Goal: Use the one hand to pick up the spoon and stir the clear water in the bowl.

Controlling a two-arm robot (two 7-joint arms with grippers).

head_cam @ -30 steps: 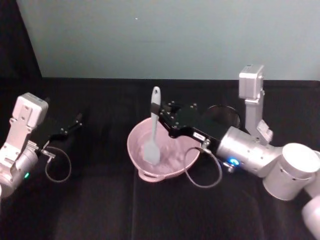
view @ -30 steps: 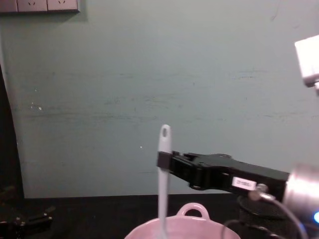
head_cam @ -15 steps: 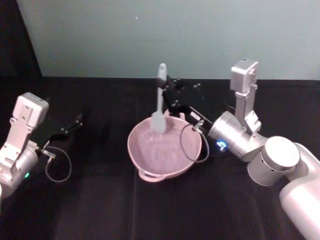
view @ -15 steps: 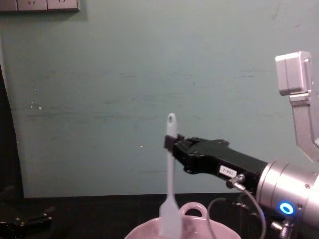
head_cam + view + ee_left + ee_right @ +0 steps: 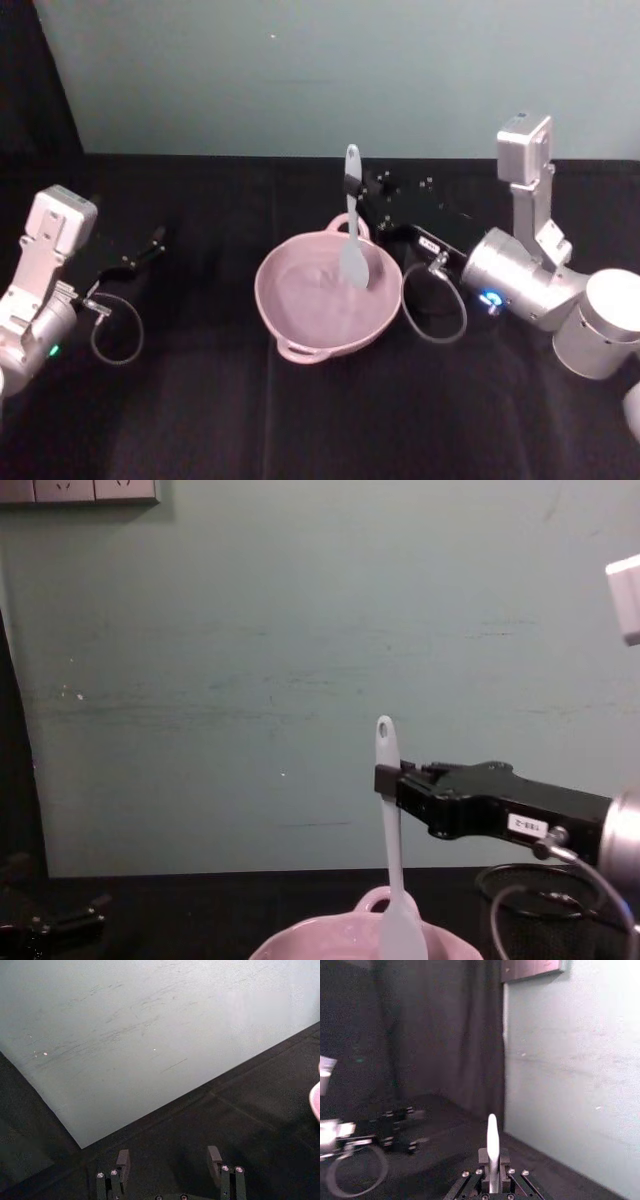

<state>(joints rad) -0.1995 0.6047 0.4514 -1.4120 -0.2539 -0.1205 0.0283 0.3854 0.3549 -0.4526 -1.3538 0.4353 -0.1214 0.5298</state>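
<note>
Pinching the white spoon [image 5: 352, 248] high on its thin handle, the right gripper [image 5: 353, 188] sits just right of the middle of the head view. The spoon stands almost straight up, with its flat end down inside the pink bowl [image 5: 268, 305] on the black table [image 5: 300, 425]. The left gripper [image 5: 150, 243] rests at the left side, fingers spread, holding nothing.

Right gripper [image 5: 354, 190] reaches forward, jaws clamped; left gripper [image 5: 150, 245] parked, jaws apart.
</note>
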